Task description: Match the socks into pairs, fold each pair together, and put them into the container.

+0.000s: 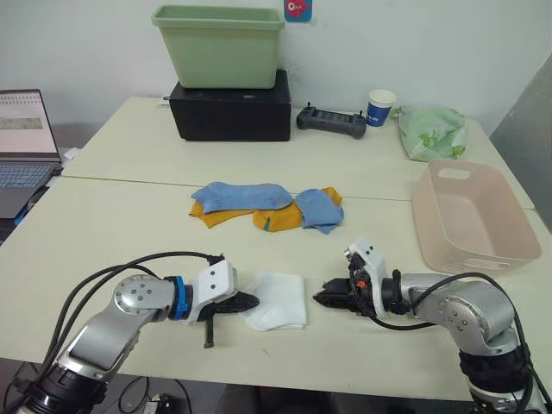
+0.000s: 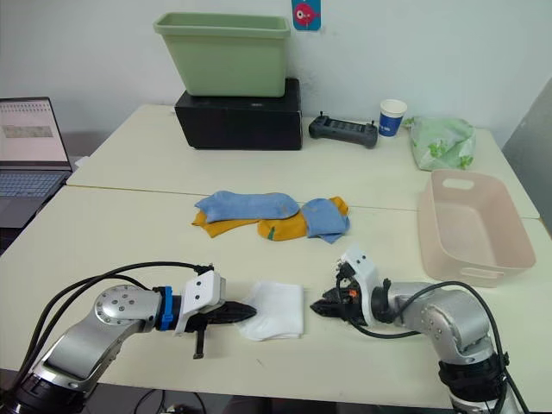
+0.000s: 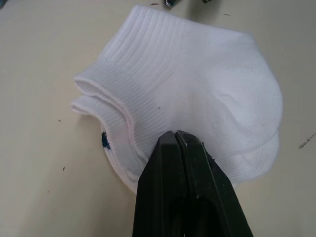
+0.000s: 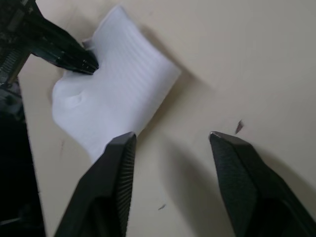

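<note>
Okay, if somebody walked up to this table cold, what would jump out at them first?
Probably the stacked white socks at the near edge, with the left end effector shut at one side of them and the right end effector open just off the other. Next, the blue and orange socks heaped mid-table, and the pink container at the right.

Two white socks (image 3: 197,94) lie stacked as one folded pair on the table (image 1: 103,224); behind them, two blue socks (image 1: 241,195) and two orange socks (image 1: 278,219) overlap. One pink basin (image 1: 470,216), one green tub (image 1: 219,45), one paper cup (image 1: 380,108), one laptop (image 1: 24,147).
</note>
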{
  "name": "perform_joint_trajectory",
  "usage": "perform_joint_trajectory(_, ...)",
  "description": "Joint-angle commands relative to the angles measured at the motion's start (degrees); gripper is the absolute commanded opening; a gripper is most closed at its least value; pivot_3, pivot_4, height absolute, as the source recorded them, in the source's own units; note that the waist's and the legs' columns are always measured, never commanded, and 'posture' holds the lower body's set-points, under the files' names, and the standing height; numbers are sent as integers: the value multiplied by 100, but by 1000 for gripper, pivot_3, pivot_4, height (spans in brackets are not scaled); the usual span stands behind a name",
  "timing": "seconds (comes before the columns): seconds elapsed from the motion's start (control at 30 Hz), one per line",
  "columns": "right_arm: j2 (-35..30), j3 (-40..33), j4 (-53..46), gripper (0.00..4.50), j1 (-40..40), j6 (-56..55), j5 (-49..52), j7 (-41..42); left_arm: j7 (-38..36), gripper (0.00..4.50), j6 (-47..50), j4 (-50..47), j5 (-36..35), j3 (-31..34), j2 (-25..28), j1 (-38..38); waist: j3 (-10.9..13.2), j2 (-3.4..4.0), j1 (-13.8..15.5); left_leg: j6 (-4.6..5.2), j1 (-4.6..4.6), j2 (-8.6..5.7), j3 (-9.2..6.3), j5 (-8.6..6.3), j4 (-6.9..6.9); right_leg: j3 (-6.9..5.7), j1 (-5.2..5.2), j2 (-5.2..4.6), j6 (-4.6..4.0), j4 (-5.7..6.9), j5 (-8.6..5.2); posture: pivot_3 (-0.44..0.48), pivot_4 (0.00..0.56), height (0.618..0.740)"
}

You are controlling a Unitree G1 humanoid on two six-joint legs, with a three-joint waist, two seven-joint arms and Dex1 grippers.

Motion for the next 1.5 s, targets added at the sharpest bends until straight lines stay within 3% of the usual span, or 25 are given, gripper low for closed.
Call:
perform_joint_trajectory(0.03, 358, -128, -28, 3853, -111, 513, 226, -228, -33, 0, 68, 44, 186, -140, 72, 132, -4, 2, -4, 0, 1, -1, 0, 0, 0, 0, 0, 1, 0, 1, 0, 0, 150, 696)
perform_joint_trajectory(0.1, 638, -141, 46, 4466, -159, 687, 231, -380, -17, 0, 67, 34, 190, -131, 70, 144, -12, 4, -8, 0, 1, 0, 0, 0, 0, 0, 0, 2, 0, 1, 0, 0, 150, 696)
perform_joint_trajectory(0.5, 2018, -25, 1088, 4466, -417, 798, 164, -1071, -63, 0, 21, 115, 220, -52, 89, 105, -80, 24, -162, 2, 32, 4, 2, -1, -15, 8, 14, 10, 1, 3, -1, 0, 150, 696)
perform_joint_trajectory(0.77, 2387, -79, 1438, 4466, -570, 757, 189, -1168, -16, 0, 56, 72, 182, 13, 77, 140, -81, 26, -166, 2, 34, 5, 5, -1, -17, 11, 13, 12, 0, 3, -2, 0, 150, 696)
perform_joint_trajectory(0.87, 2380, -32, 1490, 3822, -590, 662, 178, -1170, 17, 0, 89, 28, 149, 76, 94, 189, -80, 27, -167, 2, 34, 5, 5, -1, -17, 11, 12, 12, 0, 3, -2, 0, 150, 696)
perform_joint_trajectory(1.23, 2230, -79, 1246, 12, -260, 277, 195, -1306, 98, 0, 422, -190, -280, 368, -11, 291, -75, 33, -163, 2, 28, 6, 8, -1, -19, 17, 3, 11, 1, 3, -2, 0, 150, 696)
perform_joint_trajectory(1.47, 1132, -106, 71, 12, 214, -237, 367, -958, 284, 0, 1718, -848, -1294, 566, -300, -512, -68, 34, -32, 0, -12, -6, 8, 0, -6, 1, -7, -6, 4, -11, -2, 0, 150, 696)
perform_joint_trajectory(1.5, 922, -510, -279, 0, 409, -278, 494, -918, 497, 177, 2133, -976, -1646, 546, -583, -1116, -68, 33, -28, 0, -14, -6, 8, 0, -4, 0, -7, -6, 4, -12, -2, 0, 150, 696)
